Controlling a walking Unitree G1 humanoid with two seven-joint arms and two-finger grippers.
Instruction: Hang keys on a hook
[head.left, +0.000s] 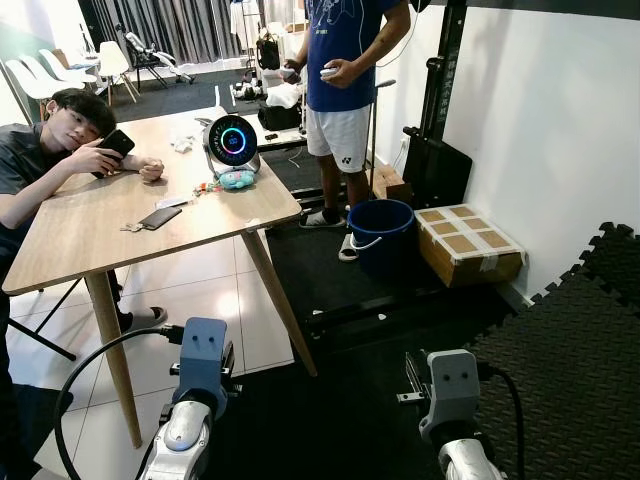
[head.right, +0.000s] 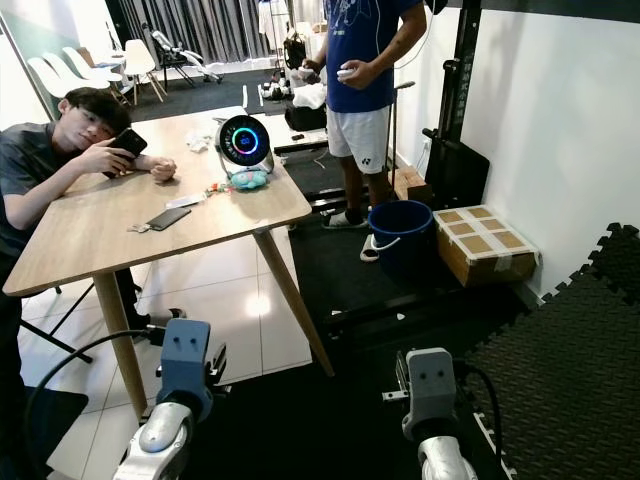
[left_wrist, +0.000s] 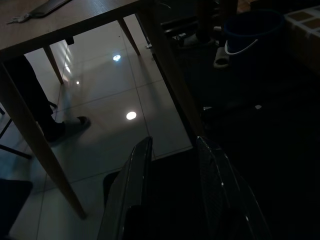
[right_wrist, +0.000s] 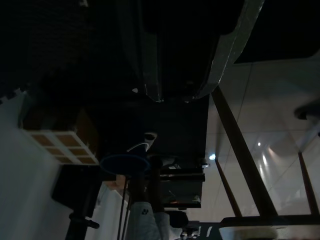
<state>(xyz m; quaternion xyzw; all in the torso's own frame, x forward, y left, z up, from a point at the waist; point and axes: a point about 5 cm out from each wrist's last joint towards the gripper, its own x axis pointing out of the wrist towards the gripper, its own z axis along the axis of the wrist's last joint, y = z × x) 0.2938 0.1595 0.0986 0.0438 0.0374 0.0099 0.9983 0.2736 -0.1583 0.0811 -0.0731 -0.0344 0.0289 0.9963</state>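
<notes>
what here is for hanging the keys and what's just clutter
For the job:
- keys on the table
- left gripper, open, hanging low
- right gripper, open, hanging low

Lying about:
- phone
- round speaker
- blue bucket
- cardboard box

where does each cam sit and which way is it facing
Left eye, right eye: on the head, looking forward and down at the wooden table; both silver arms show.
Left wrist: looks along the left gripper, open, at table legs and floor.
Right wrist: looks along the right gripper, open.
Shared by all: blue bucket.
</notes>
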